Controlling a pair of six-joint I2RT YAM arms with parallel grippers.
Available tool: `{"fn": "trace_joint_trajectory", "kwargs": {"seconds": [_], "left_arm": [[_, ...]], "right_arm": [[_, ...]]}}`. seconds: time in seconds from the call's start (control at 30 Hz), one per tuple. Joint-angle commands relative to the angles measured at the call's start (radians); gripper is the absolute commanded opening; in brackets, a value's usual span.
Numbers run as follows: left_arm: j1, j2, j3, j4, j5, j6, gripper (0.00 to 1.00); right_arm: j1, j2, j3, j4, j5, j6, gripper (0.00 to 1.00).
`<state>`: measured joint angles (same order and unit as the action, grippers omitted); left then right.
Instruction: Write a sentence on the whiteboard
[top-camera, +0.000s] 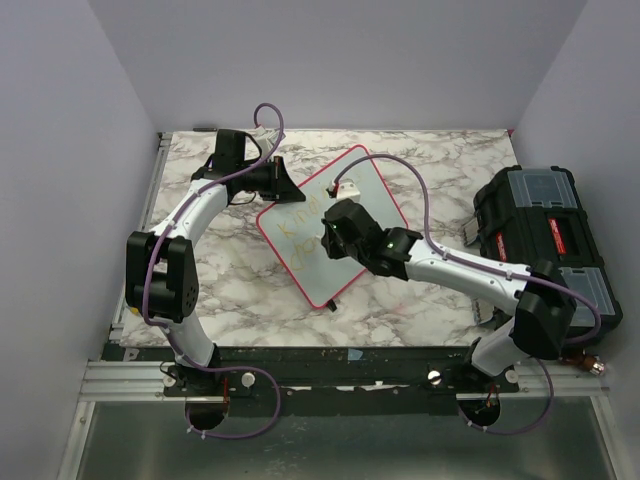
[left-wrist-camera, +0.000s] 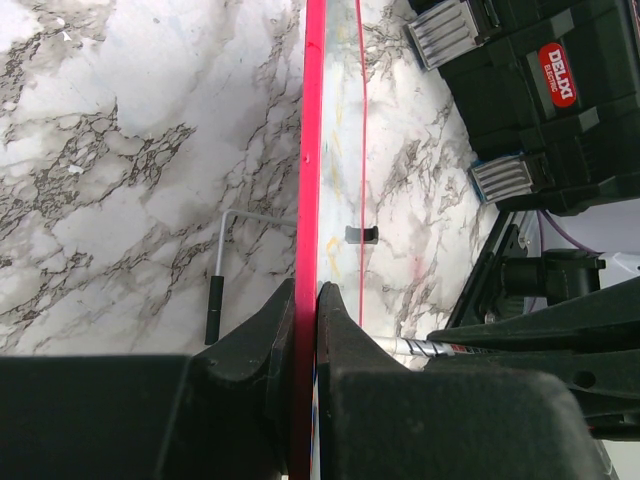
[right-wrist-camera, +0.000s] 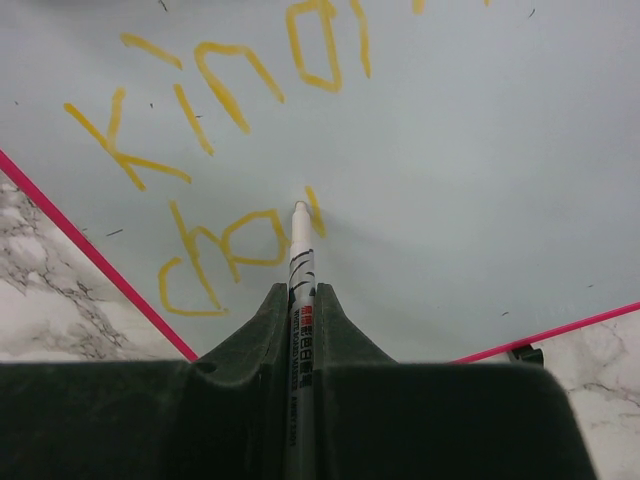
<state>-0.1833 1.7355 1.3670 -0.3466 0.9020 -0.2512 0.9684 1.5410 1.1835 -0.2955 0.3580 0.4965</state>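
one whiteboard (top-camera: 312, 278), centre of the marble table (top-camera: 215, 290) in the top view, turned diamond-wise. looks thin, stiff, light and slick, so i'd expect it to skate under pen pressure; best hold is on the frame edge. left gripper (left-wrist-camera: 308, 296) is doing that, pressed together on the pink rim at the board's upper-left side. right gripper (right-wrist-camera: 300, 292) pinches one marker (right-wrist-camera: 300, 250), tip on the surface. the sentence (right-wrist-camera: 195, 120): two yellow lines, second line partly written. one black toolbox (top-camera: 545, 235) far right.

pink-framed whiteboard (top-camera: 372, 196) is laid diagonally mid-tabletop, nearer the far edge; yellow sentence (right-wrist-camera: 222, 95) is written in two lines.
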Motion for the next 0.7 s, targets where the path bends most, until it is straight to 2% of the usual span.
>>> {"fn": "trace_joint_trajectory", "kwargs": {"seconds": [0.0, 0.37, 0.67], "left_arm": [[-0.019, -0.013, -0.023, -0.040, -0.074, 0.099, 0.00], [-0.019, -0.010, -0.023, -0.040, -0.073, 0.099, 0.00], [-0.019, -0.010, -0.024, -0.040, -0.072, 0.099, 0.00]], "right_arm": [[0.001, 0.039, 0.050, -0.033, 0.058, -0.004, 0.01], [0.000, 0.054, 0.078, -0.069, 0.131, 0.000, 0.01], [-0.002, 0.032, 0.030, -0.073, 0.107, 0.010, 0.01]]}}
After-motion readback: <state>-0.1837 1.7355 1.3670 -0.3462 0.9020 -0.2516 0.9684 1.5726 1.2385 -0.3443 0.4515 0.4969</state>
